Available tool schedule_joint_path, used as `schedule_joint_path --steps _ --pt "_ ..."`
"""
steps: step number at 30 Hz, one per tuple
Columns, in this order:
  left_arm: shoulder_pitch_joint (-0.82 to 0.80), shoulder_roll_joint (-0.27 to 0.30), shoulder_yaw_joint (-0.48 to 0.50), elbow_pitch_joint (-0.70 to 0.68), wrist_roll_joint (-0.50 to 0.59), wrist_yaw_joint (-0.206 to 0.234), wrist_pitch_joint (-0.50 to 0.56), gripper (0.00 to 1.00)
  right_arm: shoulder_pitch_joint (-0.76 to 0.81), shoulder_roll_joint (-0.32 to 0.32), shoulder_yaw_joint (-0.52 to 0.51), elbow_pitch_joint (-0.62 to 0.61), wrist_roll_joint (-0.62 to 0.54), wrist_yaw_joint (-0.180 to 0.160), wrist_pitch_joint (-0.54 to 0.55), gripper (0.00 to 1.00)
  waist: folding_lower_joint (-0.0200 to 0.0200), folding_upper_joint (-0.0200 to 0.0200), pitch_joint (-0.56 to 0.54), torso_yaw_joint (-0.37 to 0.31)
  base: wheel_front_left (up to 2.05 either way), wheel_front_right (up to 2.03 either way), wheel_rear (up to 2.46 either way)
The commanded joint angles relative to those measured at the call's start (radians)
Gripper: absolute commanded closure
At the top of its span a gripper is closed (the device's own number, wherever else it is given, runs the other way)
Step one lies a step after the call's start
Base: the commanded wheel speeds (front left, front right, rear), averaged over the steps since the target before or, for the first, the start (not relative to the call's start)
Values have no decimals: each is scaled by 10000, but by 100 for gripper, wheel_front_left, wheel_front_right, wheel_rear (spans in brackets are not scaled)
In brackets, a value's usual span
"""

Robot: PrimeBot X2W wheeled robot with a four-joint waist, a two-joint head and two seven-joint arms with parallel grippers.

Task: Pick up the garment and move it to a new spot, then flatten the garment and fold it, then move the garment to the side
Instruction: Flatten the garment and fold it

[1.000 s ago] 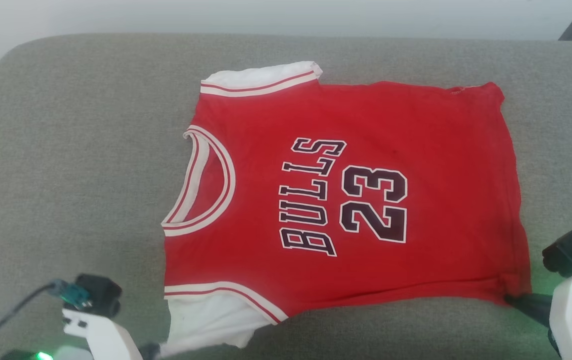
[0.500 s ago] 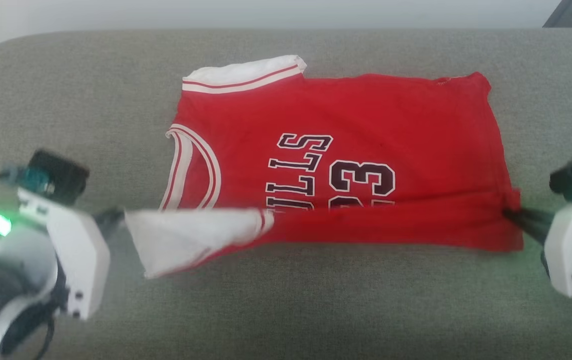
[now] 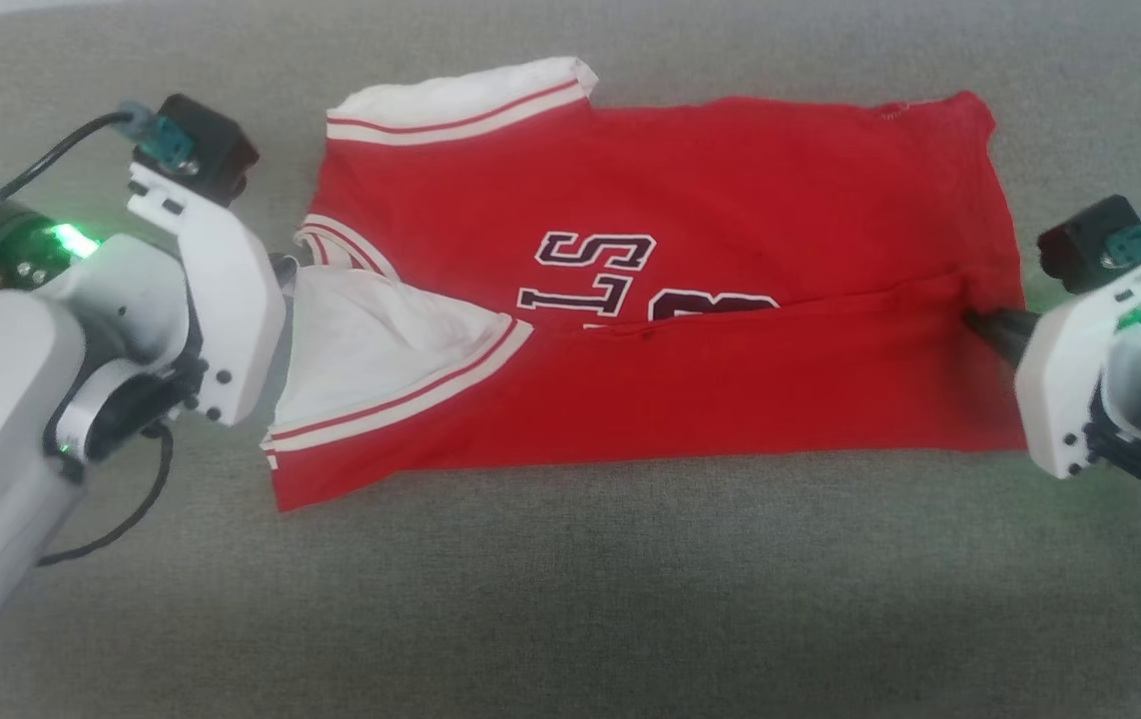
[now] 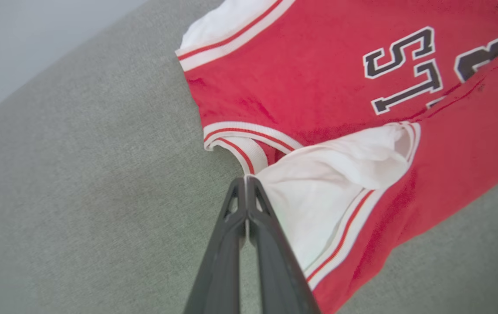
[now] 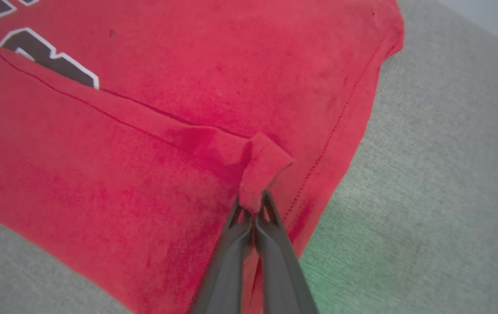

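Grey cushion underneath, garment flattened at centre, near half lapped over the lettering — left gripper at 9 o'clock clamped on the white sleeve, right gripper at 3 o'clock clamped on the hem — fold unfinished, shift aside not yet done.

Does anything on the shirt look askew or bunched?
The garment is folded unevenly: the white sleeve bunches over the collar by the left gripper, and the hem corner curls in the shut jaws of the right gripper. No damage visible.
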Motion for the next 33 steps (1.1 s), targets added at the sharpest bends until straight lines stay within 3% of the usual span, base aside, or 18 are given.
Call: schedule_joint_path --steps 1,8,17,19,20,21,22,23,24,33 --pt "-326 -311 -131 677 91 -239 15 100 -215 239 -4 232 -144 -20 33 100 0 0 193 -82 0 0 0" --pt "-814 -1276 -510 2848 -114 -826 94 100 -565 740 201 938 -224 -20 44 100 0 0 446 -136 0 0 0" --pt "-1027 -1908 -659 4612 -436 -1066 229 100 -879 1029 426 1453 -168 -20 3 100 0 0 450 -164 0 0 0" --pt "-1141 -1982 -606 4838 -514 -1023 217 76 -965 1058 433 1559 -156 -20 -27 100 0 0 378 -156 0 0 0" --pt "-1192 -2042 -535 4918 -579 -990 157 56 -1013 1048 451 1589 -216 -20 -59 99 0 0 329 -145 0 0 0" --pt "-1223 -2071 -492 4956 -612 -956 119 5 -1034 1048 450 1606 -236 -20 -102 80 0 0 276 -134 0 0 0" --pt "-1234 -2075 -466 5001 -616 -918 129 0 -1040 1043 436 1603 -253 -20 -170 58 0 0 212 -120 0 0 0" --pt "-1247 -2082 -464 5015 -631 -891 150 0 -1033 1028 400 1606 -262 -20 -267 15 0 0 147 -102 0 0 0" --pt "-1248 -2085 -411 5014 -698 -822 163 0 -1018 1005 390 1598 -306 -20 -321 0 0 0 80 -91 0 0 0" --pt "-752 -1609 -197 3835 -962 -202 592 0 -339 781 -559 1148 -637 -20 -1307 0 0 0 -552 63 0 0 0"
